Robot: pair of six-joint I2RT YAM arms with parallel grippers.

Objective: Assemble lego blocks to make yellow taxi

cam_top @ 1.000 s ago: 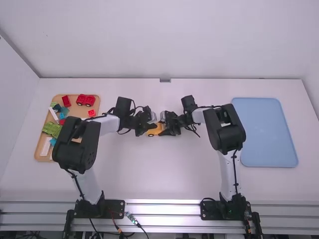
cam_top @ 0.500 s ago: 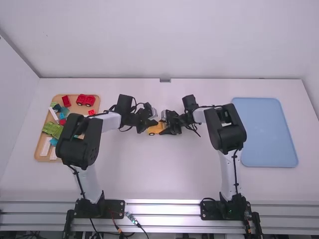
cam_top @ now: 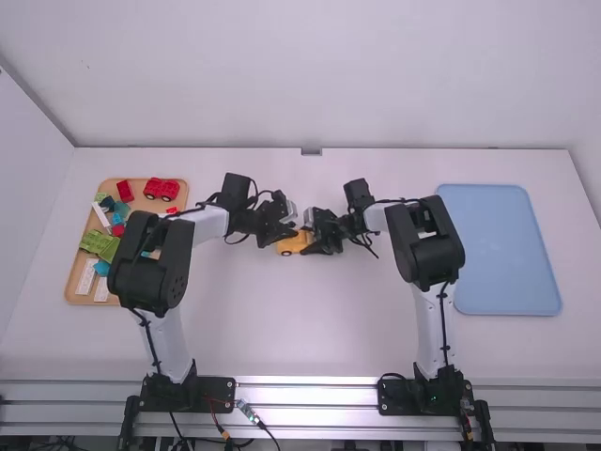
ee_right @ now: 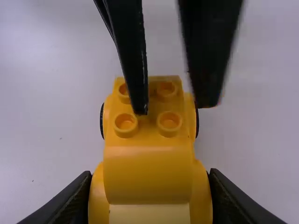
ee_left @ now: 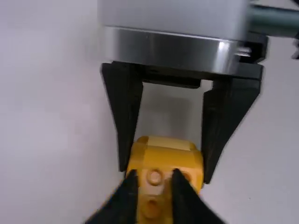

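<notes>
Near the table's centre in the high view, the yellow car (cam_top: 289,247) lies between the left gripper (cam_top: 287,231) and the right gripper (cam_top: 310,239). In the right wrist view, the right gripper (ee_right: 150,189) is shut on the rounded yellow block end of the car (ee_right: 148,168); four studs and dark wheels show beyond it. The left gripper's two fingers hang apart over those studs with nothing between them. The left wrist view has the left gripper (ee_left: 154,186) over the studs of the car (ee_left: 166,161), whose far end sits between the right gripper's fingers.
At the left, a wooden tray (cam_top: 81,282) holds red, green, teal and white blocks, including a red car piece (cam_top: 161,189); the left arm passes over its right side. A blue tray (cam_top: 500,249) lies at the right.
The left gripper has shifted slightly up the picture, and more of the yellow car shows beneath it. The left arm's elbow has moved a little to the right. The right arm has stayed nearly still.
</notes>
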